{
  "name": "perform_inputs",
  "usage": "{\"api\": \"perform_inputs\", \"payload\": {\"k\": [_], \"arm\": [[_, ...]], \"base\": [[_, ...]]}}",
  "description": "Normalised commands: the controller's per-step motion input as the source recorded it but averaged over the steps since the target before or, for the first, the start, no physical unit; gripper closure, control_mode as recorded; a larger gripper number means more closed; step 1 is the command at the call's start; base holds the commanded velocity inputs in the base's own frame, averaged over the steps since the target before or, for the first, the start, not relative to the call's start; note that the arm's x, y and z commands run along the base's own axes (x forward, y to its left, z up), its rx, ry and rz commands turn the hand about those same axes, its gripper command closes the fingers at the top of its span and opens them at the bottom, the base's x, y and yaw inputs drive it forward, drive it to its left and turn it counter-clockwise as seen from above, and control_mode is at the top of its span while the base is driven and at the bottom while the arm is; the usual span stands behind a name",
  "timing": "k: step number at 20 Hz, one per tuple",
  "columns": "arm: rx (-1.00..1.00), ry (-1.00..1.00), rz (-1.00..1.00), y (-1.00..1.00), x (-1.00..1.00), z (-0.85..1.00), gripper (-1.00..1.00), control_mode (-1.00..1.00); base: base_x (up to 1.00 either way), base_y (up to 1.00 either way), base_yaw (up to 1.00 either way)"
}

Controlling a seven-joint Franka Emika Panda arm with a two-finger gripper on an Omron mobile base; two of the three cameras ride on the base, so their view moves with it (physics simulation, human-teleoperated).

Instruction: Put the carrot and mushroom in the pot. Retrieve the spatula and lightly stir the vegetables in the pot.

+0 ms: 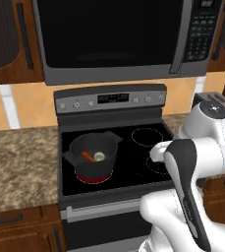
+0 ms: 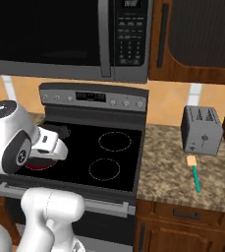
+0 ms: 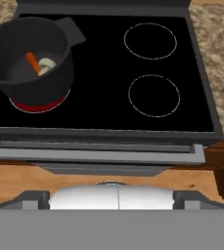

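Since the carrot point(image 3: 32, 62) and mushroom point(image 3: 46, 64) lie in the pot point(image 3: 15, 78), the wide, empty hand should grab the light, stiff spatula point(image 2: 195, 173), far off, by its thin handle.

Matt dark pot point(image 1: 93, 151) on glossy black glass cooktop point(image 1: 133, 152); speckled stone counter point(image 2: 178, 170), brushed metal toaster point(image 2: 201, 130), wood cabinets point(image 2: 182, 229)

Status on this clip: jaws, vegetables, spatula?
Jaws open, empty. Carrot and mushroom in pot. Spatula on counter by toaster, untouched. Path unobstructed.
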Motion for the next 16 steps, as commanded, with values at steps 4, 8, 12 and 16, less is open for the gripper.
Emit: {"api": "perform_inputs", "payload": {"k": [4, 8, 12, 16], "arm": [[0.0, 0.0, 0.0, 0.0, 0.0, 0.0, -1.0, 1.0], [0.0, 0.0, 0.0, 0.0, 0.0, 0.0, -1.0, 1.0], [0.0, 0.0, 0.0, 0.0, 0.0, 0.0, -1.0, 1.0], [0.0, 0.0, 0.0, 0.0, 0.0, 0.0, -1.0, 1.0]], "base": [[0.0, -1.0, 0.0], [0.04, -0.9, 0.0], [0.12, -0.55, 0.0], [0.37, -0.19, 0.0]]}}
